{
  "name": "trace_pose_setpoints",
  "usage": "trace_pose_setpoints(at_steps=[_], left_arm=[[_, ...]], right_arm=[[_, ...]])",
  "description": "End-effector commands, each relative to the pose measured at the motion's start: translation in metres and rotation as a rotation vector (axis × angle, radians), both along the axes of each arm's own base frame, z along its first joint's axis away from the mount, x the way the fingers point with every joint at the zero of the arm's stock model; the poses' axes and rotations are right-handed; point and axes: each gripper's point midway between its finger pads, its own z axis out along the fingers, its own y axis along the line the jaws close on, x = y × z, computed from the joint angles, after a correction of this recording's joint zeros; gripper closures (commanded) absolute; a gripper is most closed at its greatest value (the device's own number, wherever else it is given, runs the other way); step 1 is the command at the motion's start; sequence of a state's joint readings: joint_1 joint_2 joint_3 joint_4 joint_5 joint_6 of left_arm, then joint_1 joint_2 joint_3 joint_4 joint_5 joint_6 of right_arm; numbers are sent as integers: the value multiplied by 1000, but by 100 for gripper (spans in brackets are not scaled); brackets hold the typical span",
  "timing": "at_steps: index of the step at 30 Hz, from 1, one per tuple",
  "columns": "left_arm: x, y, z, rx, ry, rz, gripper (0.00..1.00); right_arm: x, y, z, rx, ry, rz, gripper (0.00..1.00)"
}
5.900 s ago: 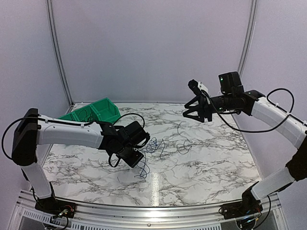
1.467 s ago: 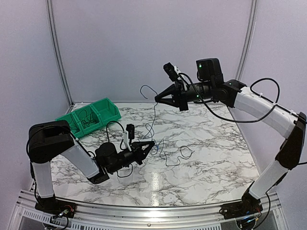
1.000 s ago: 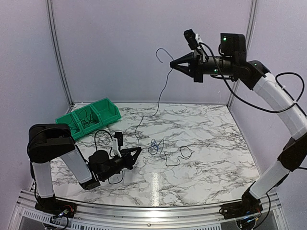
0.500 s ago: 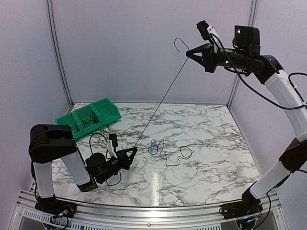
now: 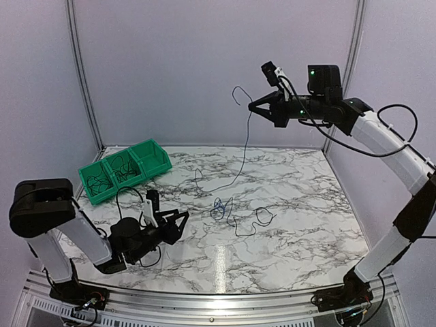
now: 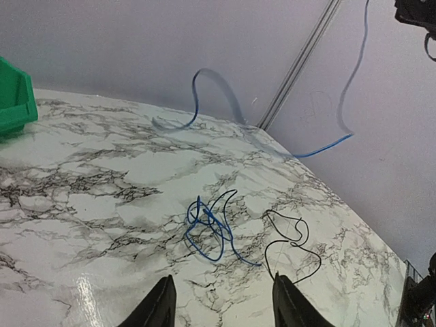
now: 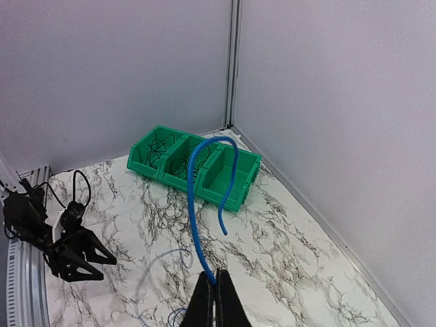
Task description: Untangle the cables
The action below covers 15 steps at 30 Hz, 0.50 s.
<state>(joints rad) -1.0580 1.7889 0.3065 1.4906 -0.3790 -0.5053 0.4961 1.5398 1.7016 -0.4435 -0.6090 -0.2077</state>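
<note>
The right gripper [image 7: 211,294] is pinching a blue cable [image 7: 191,194] (its rest is dangling down); the left gripper [image 6: 225,304] is standing released, empty.

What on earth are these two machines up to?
They are untangling thin cables. The right arm's fingers are shut on a blue cable, held high so it hangs down toward the table. The left arm's fingers sit low over the table, open and holding nothing. A small blue tangle and a loose black cable lie on it; a green bin holds more.
</note>
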Motion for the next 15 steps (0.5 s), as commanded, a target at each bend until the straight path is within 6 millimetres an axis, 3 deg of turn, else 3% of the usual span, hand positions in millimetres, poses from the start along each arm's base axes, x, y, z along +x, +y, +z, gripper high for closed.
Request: trace_pose_setpoints(at_steps=[1, 6, 12, 15], left_arm=[[-2, 15, 14, 165, -102, 50, 48], [-4, 13, 36, 226, -179, 34, 47], [1, -19, 73, 267, -274, -27, 44], [8, -37, 82, 310, -310, -43, 42]], right_arm=[[-10, 18, 26, 74, -46, 73, 100], [-17, 32, 26, 66, -46, 112, 100], [-32, 47, 20, 48, -40, 151, 100], [-37, 53, 18, 44, -38, 163, 100]])
